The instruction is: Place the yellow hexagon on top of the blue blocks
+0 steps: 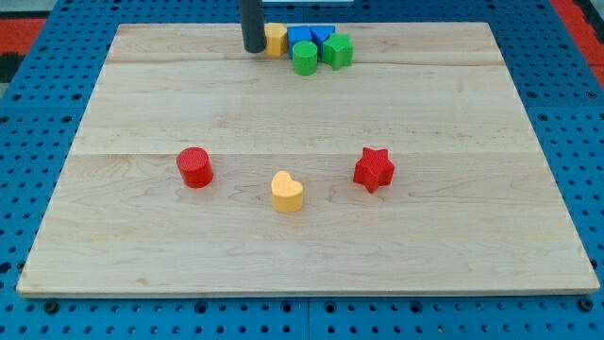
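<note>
Yellow hexagon (276,40) touching my tip (254,48), beside blue blocks (310,36)

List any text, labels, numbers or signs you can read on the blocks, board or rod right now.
None: no readable text anywhere.
The wooden board is bare.
The yellow hexagon, blue blocks, green blocks, red cylinder, red star and yellow heart are unmarked.
My tip, touching the hexagon's left, carries no label.

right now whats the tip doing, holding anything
My tip: no jaws, holding nothing; it sits against the view's left side of the yellow hexagon, beside the blue blocks.
</note>
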Robot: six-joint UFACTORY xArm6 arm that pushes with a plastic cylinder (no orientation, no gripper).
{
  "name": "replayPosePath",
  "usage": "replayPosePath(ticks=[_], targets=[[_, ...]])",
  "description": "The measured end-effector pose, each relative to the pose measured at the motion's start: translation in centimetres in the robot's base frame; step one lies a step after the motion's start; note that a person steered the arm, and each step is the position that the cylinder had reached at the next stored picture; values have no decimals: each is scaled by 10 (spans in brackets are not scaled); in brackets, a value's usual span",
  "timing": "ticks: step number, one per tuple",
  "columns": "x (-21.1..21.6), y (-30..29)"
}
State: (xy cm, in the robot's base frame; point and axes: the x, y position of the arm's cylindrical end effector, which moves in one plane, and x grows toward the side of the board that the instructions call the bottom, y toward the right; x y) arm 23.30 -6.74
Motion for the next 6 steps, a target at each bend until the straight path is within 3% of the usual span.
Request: replayPosePath(ticks=[4, 6], targets=[[-39, 5], [-40, 41]])
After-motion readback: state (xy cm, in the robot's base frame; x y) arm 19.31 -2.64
